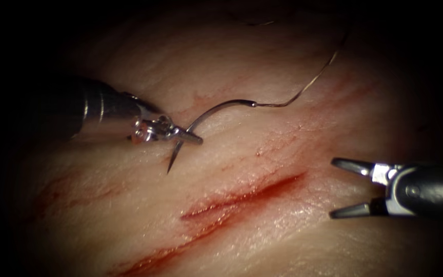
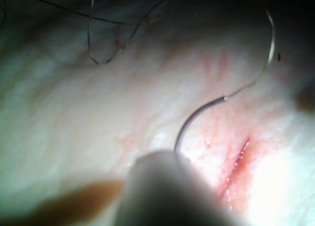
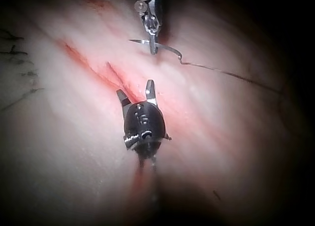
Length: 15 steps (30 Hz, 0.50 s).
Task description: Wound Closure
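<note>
My left tool [image 1: 190,136] comes in from the left, jaws shut on the curved needle [image 1: 212,110] about a third of the way back from its tip. The needle is free of the tissue [image 1: 262,236], its tip [image 1: 169,170] pointing down on the left of the cut [image 1: 242,197]. Thread [image 1: 314,79] runs from the needle's tail up to the far right. My right tool [image 1: 340,188] hovers right of the cut, jaws open, holding nothing. The right wrist view has that tool [image 3: 136,92] over the cut and the left tool [image 3: 152,44] with the needle [image 3: 165,48]. The left wrist view has the needle [image 2: 194,118].
Red fluid lines the cut and streaks the tissue around it [image 1: 144,261]. Loose thread [image 2: 106,44] loops over the tissue beyond the needle in the left wrist view.
</note>
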Available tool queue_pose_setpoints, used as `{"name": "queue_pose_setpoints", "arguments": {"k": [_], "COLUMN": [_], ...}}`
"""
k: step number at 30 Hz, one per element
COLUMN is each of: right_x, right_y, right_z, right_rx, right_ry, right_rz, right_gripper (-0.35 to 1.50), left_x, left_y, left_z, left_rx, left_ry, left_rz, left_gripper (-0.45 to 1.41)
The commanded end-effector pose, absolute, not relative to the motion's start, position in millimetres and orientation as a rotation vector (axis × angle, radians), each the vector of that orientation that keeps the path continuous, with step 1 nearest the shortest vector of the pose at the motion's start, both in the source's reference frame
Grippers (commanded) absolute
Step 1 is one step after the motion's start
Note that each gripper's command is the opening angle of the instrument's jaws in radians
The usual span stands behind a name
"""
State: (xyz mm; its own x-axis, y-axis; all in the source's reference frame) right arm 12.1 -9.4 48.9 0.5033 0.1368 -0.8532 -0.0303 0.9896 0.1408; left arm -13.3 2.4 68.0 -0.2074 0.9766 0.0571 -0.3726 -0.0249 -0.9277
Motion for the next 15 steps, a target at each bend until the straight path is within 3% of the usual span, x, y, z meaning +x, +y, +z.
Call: {"name": "queue_pose_setpoints", "arguments": {"k": [1, 15], "right_x": [12.5, 12.8], "right_y": [-9.7, -7.0], "right_z": [50.0, 53.1], "right_rx": [0.105, 0.172], "right_ry": [1.056, 1.16], "right_rz": [0.124, 0.388], "right_gripper": [0.97, 0.91], "left_x": [-14.0, -15.1], "left_y": [2.1, 0.6], "left_z": [68.2, 64.7], "left_rx": [-0.837, -1.089], "left_ry": [-1.111, -1.275], "left_rz": [1.474, 1.206], "left_gripper": [-0.45, -0.45]}}
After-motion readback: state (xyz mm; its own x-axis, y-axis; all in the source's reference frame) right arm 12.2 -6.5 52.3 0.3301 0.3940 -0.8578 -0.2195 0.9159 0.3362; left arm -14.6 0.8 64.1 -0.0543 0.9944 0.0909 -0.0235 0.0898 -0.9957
